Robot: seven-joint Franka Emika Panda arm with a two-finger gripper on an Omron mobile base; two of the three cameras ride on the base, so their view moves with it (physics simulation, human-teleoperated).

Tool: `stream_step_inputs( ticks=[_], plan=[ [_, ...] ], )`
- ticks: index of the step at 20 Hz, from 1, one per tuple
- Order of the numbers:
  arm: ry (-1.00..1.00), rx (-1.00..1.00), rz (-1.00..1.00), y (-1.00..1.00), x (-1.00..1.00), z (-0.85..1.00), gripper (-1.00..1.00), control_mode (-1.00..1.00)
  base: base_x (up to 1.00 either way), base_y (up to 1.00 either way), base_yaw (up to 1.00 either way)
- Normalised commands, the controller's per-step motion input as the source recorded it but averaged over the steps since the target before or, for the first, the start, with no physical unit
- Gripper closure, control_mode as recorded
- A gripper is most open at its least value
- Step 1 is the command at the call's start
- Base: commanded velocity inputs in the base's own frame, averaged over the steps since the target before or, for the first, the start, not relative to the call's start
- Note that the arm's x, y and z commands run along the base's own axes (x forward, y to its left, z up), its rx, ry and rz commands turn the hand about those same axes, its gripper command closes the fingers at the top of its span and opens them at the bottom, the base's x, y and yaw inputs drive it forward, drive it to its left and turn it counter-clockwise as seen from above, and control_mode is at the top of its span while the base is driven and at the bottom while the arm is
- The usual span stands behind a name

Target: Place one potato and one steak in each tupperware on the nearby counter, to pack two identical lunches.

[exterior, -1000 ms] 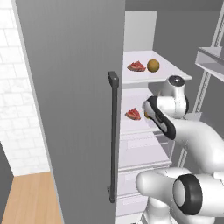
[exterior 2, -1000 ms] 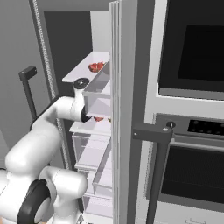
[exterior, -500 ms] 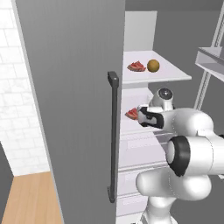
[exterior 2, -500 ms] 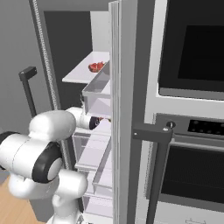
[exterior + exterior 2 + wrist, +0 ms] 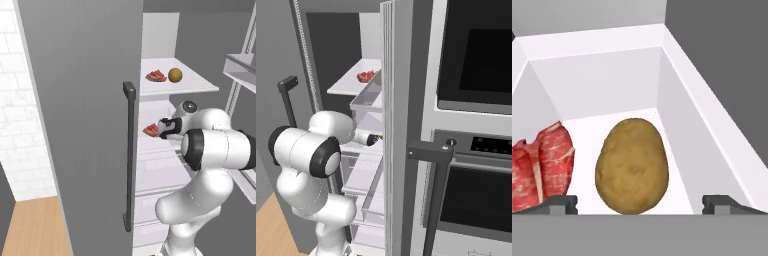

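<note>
The refrigerator [image 5: 90, 125] stands open, its grey door swung toward the left base camera, the vertical door handle [image 5: 129, 155] facing out. To its right, in the right base view, is a built-in oven stack [image 5: 471, 125] with a dark handle.

Inside, the upper shelf [image 5: 200, 86] carries one steak [image 5: 156, 76] and one potato [image 5: 174, 75], just beside each other but apart. The same steak [image 5: 366, 76] is visible from the right base view.

The lower shelf [image 5: 147, 142] holds the second steak [image 5: 150, 130], and the arm reaches in at that level, its end effector [image 5: 164, 127] near that steak.

In the hand view, the second potato [image 5: 632, 166] lies on the white shelf floor, centred between the two finger tips [image 5: 559, 204]. The second steak [image 5: 539, 167] lies just beside it on the left, close but apparently not touching.

End effector state: spread fully wide, holding nothing; the tips flank the potato with clearance on both sides.

Judgement on step: this is the approach for a first pick, with the potato on the lower shelf as the target. No tray or table is visible here, so nothing appears packed yet.

Next move calls for: a short advance so the fingers straddle the potato's middle, then closure. The left finger should stay clear of the steak. The rounded surface may slip if gripped off-centre.
</note>
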Motion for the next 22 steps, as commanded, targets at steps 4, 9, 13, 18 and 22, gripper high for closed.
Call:
stream_step_inputs(
  ticks=[4,9,13,18,22],
  plan=[
    [0.0,0.0,0.0,0.0,0.24,-0.13,-1.0,-1.0,0.0,0.0,0.0],
    [0.03,0.0,0.0,0.0,0.14,-0.33,-1.0,-1.0,0.0,0.0,0.0],
    [0.02,0.0,0.0,0.0,0.2,-0.32,1.0,-1.0,0.0,0.0,0.0],
    [0.0,0.0,0.0,0.0,0.17,-0.18,1.0,-1.0,0.0,0.0,0.0],
    [-0.02,0.0,0.01,-0.01,-0.59,-0.05,1.0,-1.0,0.0,0.0,0.0]
  ],
)
